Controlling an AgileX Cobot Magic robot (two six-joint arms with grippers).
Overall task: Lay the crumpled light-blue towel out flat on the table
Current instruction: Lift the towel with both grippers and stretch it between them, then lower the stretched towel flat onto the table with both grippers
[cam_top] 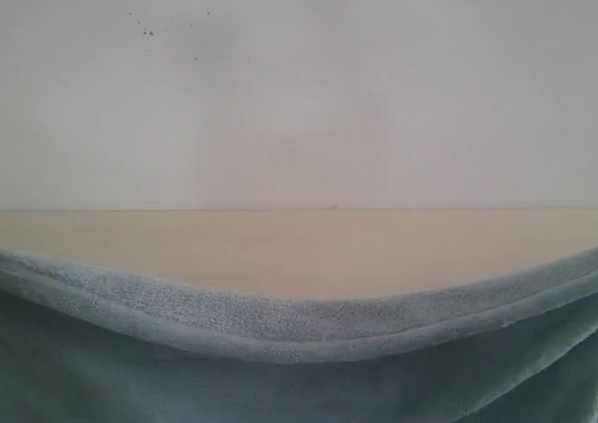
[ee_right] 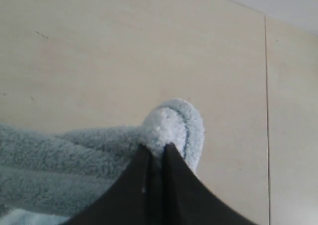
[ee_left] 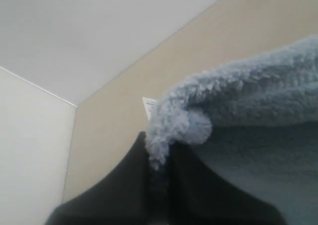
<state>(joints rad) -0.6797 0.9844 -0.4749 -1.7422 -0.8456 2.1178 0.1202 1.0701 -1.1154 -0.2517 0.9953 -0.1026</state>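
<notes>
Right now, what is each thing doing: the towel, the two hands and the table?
Towel: held up by both hands, top edge sagging in the middle, not flat yet.
Left hand: shut on the towel.
Right hand: shut on the towel.
Table: partly hidden behind the towel.

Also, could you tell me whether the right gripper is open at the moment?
No, the right gripper is shut, with a bunched bit of the towel pinched between its jaws.

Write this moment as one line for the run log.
left jaws: shut on towel corner | right jaws: shut on another corner | towel: held up, hemmed edge sags between grips | spread on table: not yet
</notes>
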